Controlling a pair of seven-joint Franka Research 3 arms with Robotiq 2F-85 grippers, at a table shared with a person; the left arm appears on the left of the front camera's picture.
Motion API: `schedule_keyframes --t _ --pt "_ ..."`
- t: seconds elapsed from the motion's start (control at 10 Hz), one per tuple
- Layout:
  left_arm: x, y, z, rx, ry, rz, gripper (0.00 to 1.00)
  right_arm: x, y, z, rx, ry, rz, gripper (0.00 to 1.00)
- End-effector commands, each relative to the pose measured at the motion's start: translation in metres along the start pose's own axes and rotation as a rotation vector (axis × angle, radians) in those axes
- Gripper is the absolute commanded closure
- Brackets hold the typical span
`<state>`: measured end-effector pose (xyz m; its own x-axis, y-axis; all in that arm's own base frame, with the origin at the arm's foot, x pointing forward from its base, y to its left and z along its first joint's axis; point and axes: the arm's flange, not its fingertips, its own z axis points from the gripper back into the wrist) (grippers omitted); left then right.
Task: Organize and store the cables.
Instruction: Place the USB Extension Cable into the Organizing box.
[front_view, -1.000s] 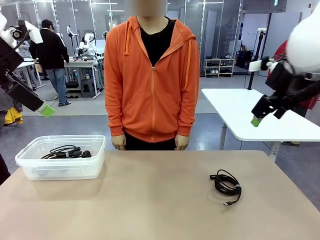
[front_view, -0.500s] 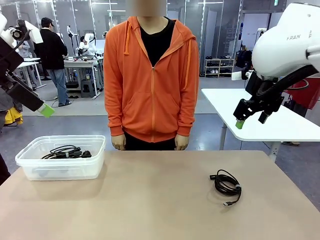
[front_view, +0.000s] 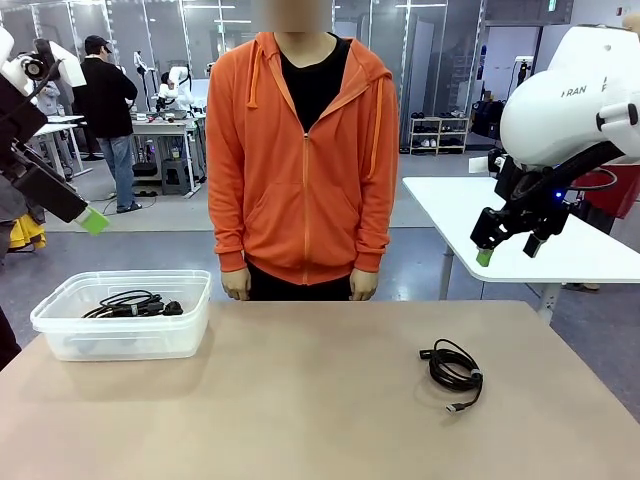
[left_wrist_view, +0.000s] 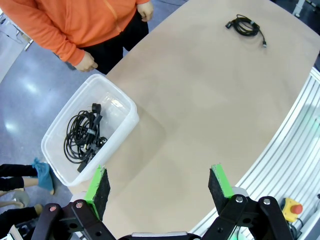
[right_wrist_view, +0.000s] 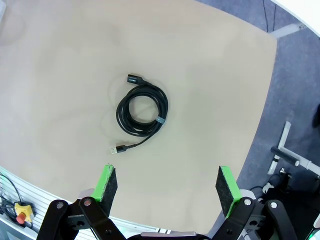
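One cable (front_view: 453, 368), a coiled black cord with a plug sticking out, lies on the right half of the tan table (front_view: 300, 400). High above it hangs my right gripper (front_view: 508, 250), open and empty. Its wrist view looks straight down on the coil (right_wrist_view: 141, 112), with the right gripper (right_wrist_view: 167, 185) wide apart below it. More black cables (front_view: 130, 303) lie tangled in a clear plastic bin (front_view: 120, 340) at the table's left. My left gripper (front_view: 85, 215) is raised at the far left, open. Between the left gripper's (left_wrist_view: 159, 184) pads I see bare table, with the bin (left_wrist_view: 131, 116) and its cables (left_wrist_view: 82, 137) beyond.
A person in an orange hoodie (front_view: 300, 150) stands at the far edge, hands (front_view: 237, 285) hanging just above it. The coil (left_wrist_view: 245, 26) lies far from the bin in the left wrist view. A white table (front_view: 520, 230) stands behind at the right.
My right arm has swung in from the right edge, carrying its open gripper leftward over the table's right side. The left arm, the cables and the person have not moved.
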<state>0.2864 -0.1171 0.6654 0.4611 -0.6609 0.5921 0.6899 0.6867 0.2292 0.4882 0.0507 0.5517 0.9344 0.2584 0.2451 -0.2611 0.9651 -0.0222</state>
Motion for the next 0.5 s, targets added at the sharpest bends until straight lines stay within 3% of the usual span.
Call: schedule_keyframes --t 0.0,0.4 --pt "0.0032 0.0003 0.0029 0.009 0.015 0.005 0.00 0.0005 0.0004 0.0004 0.000 -0.004 0.001 0.00" --pt "0.0032 0.0003 0.0029 0.009 0.015 0.005 0.00 0.0005 0.0004 0.0004 0.000 -0.004 0.001 0.00"
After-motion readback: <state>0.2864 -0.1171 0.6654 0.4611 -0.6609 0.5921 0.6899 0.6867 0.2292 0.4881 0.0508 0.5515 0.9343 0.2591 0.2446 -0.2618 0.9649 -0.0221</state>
